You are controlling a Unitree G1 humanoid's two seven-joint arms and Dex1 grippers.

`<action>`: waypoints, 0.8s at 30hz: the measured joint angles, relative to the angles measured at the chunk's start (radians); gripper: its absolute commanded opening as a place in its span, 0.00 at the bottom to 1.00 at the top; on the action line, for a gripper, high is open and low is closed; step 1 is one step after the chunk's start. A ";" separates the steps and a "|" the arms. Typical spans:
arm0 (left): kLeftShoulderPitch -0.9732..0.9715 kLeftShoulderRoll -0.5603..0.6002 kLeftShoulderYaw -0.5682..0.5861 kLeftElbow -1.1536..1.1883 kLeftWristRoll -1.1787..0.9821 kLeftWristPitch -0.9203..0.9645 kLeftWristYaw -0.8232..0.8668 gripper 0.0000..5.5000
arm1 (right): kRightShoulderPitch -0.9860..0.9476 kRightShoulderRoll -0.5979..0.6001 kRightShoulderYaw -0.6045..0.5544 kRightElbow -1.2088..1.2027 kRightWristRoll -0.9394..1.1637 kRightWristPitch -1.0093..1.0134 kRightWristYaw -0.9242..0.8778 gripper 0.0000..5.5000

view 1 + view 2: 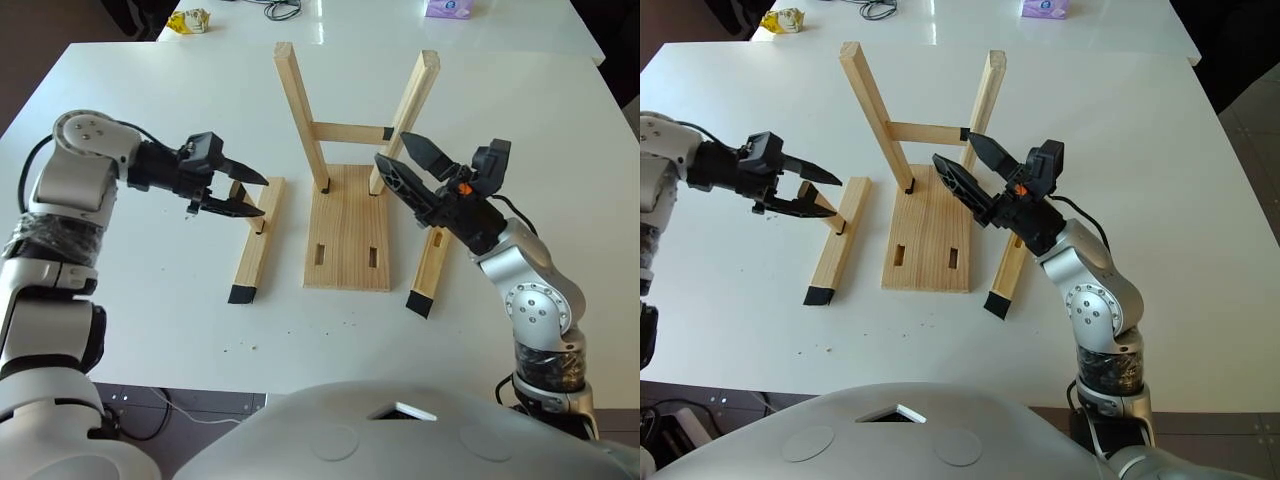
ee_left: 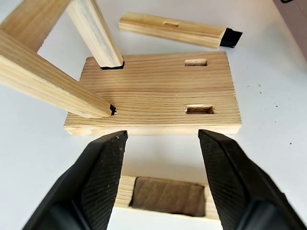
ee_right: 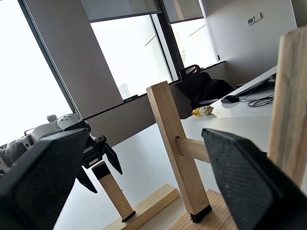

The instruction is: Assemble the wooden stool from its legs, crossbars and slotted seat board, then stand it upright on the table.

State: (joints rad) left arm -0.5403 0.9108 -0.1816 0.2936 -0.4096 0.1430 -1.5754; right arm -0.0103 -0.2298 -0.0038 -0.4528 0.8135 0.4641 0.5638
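The slotted seat board (image 1: pixel 348 230) lies flat mid-table. Two legs (image 1: pixel 300 110) (image 1: pixel 410 115) stand in its far slots, joined by a crossbar (image 1: pixel 350 131); its two near slots are bare. A loose leg (image 1: pixel 258 240) lies left of the board and another loose leg (image 1: pixel 430 270) lies right of it. My left gripper (image 1: pixel 262 196) is open, just above the left loose leg's far end (image 2: pixel 168 196). My right gripper (image 1: pixel 393 148) is open beside the right standing leg, up around crossbar height, holding nothing. The right wrist view shows the left standing leg (image 3: pixel 175 148) and crossbar (image 3: pixel 194 148) ahead.
The white table (image 1: pixel 150 300) has free room on both sides and in front of the parts. A second table behind carries a yellow packet (image 1: pixel 188 20), cables (image 1: pixel 280 10) and a purple box (image 1: pixel 450 8).
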 measured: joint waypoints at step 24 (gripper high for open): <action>0.439 -0.624 0.405 -0.731 -0.253 0.430 1.306 0.50 | -0.054 -0.047 -0.029 0.038 0.033 0.064 0.004 0.79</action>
State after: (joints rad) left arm -0.1012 0.2865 0.2235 -0.4375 -0.6622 0.5728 -0.2690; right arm -0.0644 -0.2766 -0.0330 -0.4148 0.8469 0.5280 0.5681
